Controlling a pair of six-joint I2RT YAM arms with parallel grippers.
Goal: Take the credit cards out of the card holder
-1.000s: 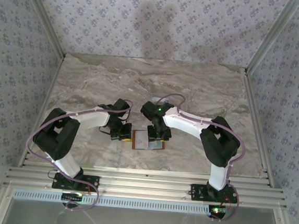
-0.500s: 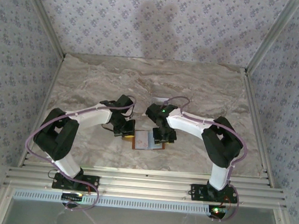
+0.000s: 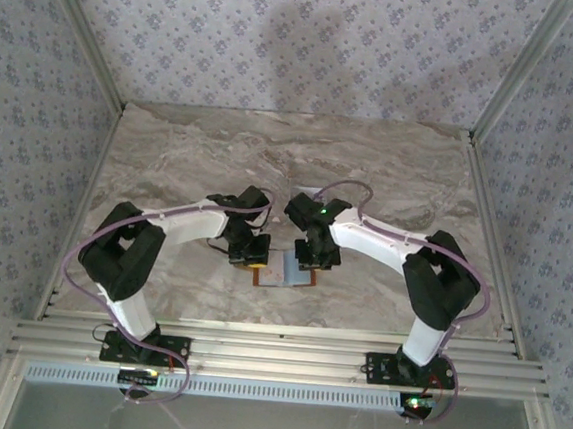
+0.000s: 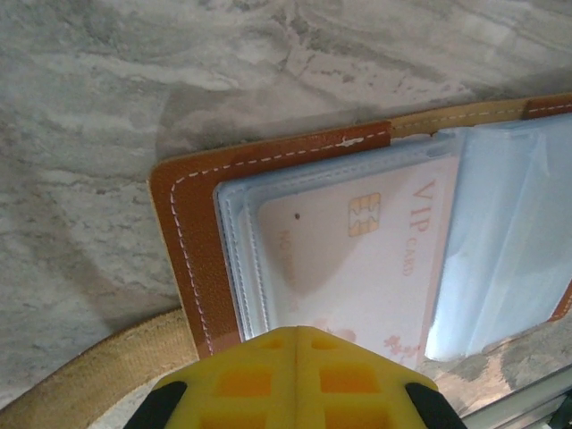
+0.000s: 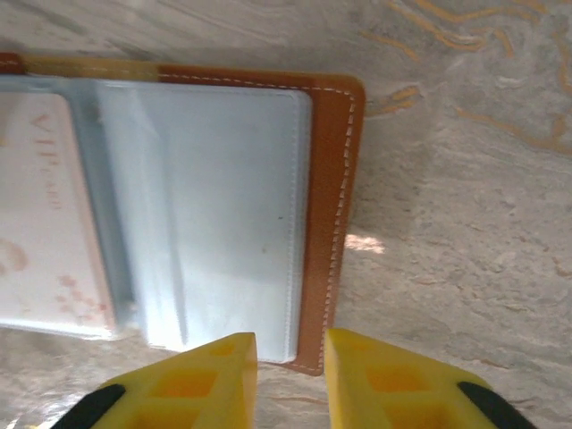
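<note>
Left hand [image 4: 297,331] has its yellow moulded fingers [image 4: 241,375] pressed together just above the pale, glossy card [image 4: 357,268]. I see that card tucked in a clear sleeve [image 4: 500,241] of the open, stitched brown card holder [image 4: 192,232], flat on the marbled table [image 4: 107,107]. Right hand [image 5: 290,344] shows a narrow gap at the holder's right edge.

Legible lettering stands on the pale credit card [image 4: 357,259] lying under a clear sleeve of the card holder [image 4: 192,232]. Red-brown capitals read "VIP", with a smaller "CARD" beside them. In the left wrist view they lie just right of the card's gold chip [image 4: 364,214], turned sideways. A fainter line left of the chip is too blurred to read. The right wrist view shows "VIP" again on the same card [image 5: 36,206], the smaller word blurred.
</note>
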